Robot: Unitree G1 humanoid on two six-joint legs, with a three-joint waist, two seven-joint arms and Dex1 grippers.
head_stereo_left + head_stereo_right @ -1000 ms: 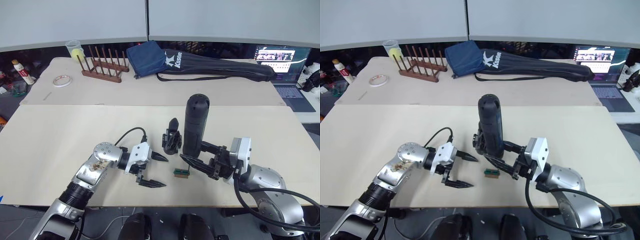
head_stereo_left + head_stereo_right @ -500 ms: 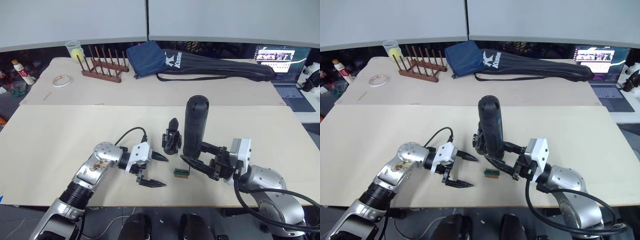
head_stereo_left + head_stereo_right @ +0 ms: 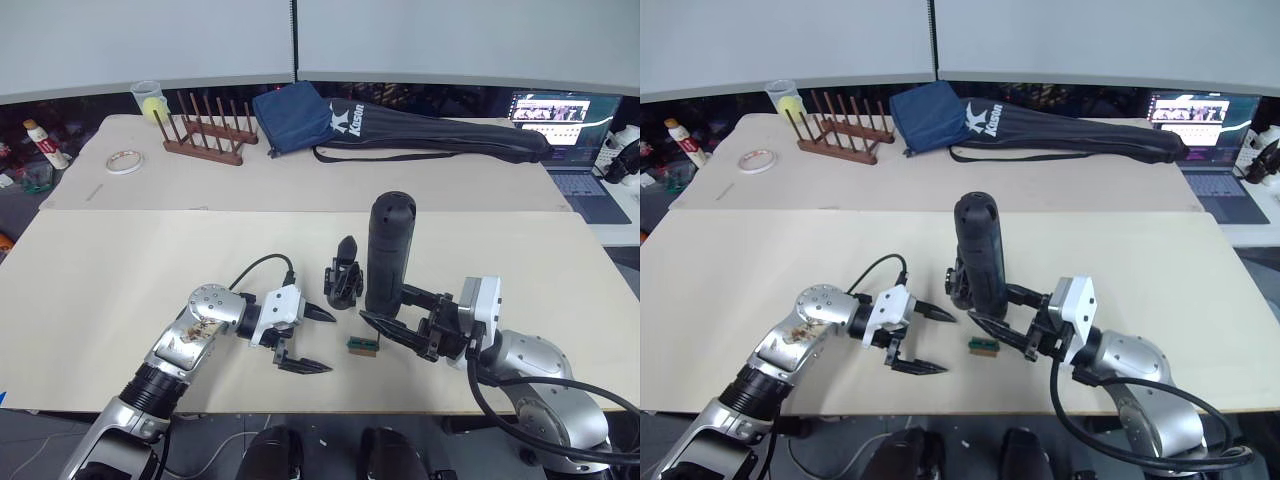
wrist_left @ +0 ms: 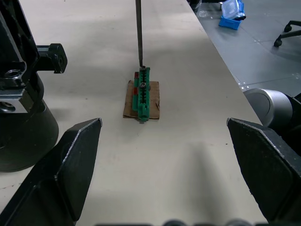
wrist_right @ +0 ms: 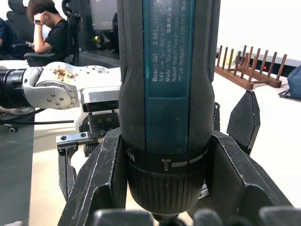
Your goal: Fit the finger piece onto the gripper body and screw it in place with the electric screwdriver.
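The electric screwdriver [image 3: 388, 250] stands upright with its bit end down, and my right gripper [image 3: 385, 306] is shut on its lower body [image 5: 167, 70]. Its thin metal bit [image 4: 138, 33] touches the top of a small green block [image 3: 362, 346] lying on the table. Just left of the screwdriver is the gripper body [image 3: 343, 280], with one pointed prong sticking up. My left gripper [image 3: 333, 342] is open and empty, low over the table. It points at the green block [image 4: 142, 94], with the gripper body [image 4: 19, 117] beside one finger. The finger piece is the prong on the gripper body.
On the rear table are a wooden peg rack [image 3: 205, 135], a blue pouch [image 3: 295, 115], a long black bag [image 3: 440, 135], a tape roll [image 3: 125, 160] and a cup [image 3: 150, 98]. A laptop [image 3: 560, 115] sits far right. The table's front edge [image 3: 330, 410] lies nearer to me than both grippers.
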